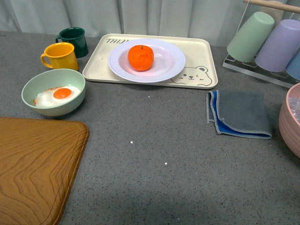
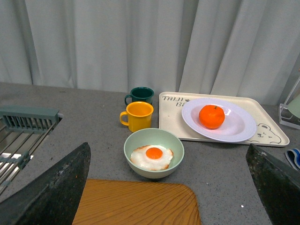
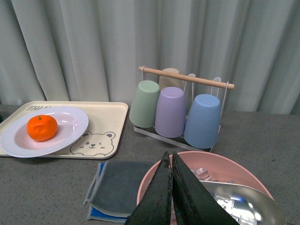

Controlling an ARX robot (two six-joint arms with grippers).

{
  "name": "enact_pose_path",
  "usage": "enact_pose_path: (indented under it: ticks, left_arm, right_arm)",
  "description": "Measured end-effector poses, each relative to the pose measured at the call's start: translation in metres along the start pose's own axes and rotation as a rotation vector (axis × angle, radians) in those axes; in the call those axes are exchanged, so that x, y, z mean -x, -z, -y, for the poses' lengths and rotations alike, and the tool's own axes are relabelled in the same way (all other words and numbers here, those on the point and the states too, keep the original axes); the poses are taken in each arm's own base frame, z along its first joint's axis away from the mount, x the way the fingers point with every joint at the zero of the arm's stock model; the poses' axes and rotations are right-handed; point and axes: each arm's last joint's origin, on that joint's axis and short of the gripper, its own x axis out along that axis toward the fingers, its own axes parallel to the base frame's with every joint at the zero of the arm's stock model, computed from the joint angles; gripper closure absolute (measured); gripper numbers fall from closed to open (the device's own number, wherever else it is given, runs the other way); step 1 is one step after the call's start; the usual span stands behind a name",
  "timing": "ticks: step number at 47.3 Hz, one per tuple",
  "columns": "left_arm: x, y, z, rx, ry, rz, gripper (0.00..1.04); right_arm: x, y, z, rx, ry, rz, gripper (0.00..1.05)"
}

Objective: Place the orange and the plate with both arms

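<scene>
Left tool (image 2: pixel 166 187), fingers spread wide and empty, hangs above the near counter (image 1: pixel 164 154); just beyond it lie the wooden board (image 2: pixel 136 204) and the green bowl (image 2: pixel 153 152) holding a fried egg. Right tool (image 3: pixel 171 197), fingers pressed together and holding nothing, hangs over the pink bowl (image 3: pixel 154 180), with the folded grey cloth (image 3: pixel 119 185) just to its left. Farther off, well apart from both tools, the orange (image 1: pixel 140 57) sits in the white plate (image 1: pixel 166 70), which rests on the bear tray (image 1: pixel 204 54); the yellow mug (image 1: pixel 61 56) and dark green mug (image 1: pixel 75 40) stand beside the tray. Judged from this layout, the placing is done: the orange is in the plate and the plate on the tray, and both tools are back clear, with nothing left to take.
</scene>
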Motion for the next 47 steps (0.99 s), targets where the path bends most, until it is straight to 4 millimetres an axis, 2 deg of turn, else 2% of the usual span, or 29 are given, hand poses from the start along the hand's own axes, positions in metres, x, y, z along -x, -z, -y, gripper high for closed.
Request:
enact_pose_path:
  ticks: [26, 47]
  left_arm:
    - [0.000, 0.000, 0.000, 0.000, 0.000, 0.000, 0.07]
    - [0.000, 0.000, 0.000, 0.000, 0.000, 0.000, 0.07]
  right_arm:
    - [0.024, -0.005, 0.000, 0.000, 0.000, 0.021, 1.04]
    - [0.034, -0.005, 0.000, 0.000, 0.000, 0.023, 1.04]
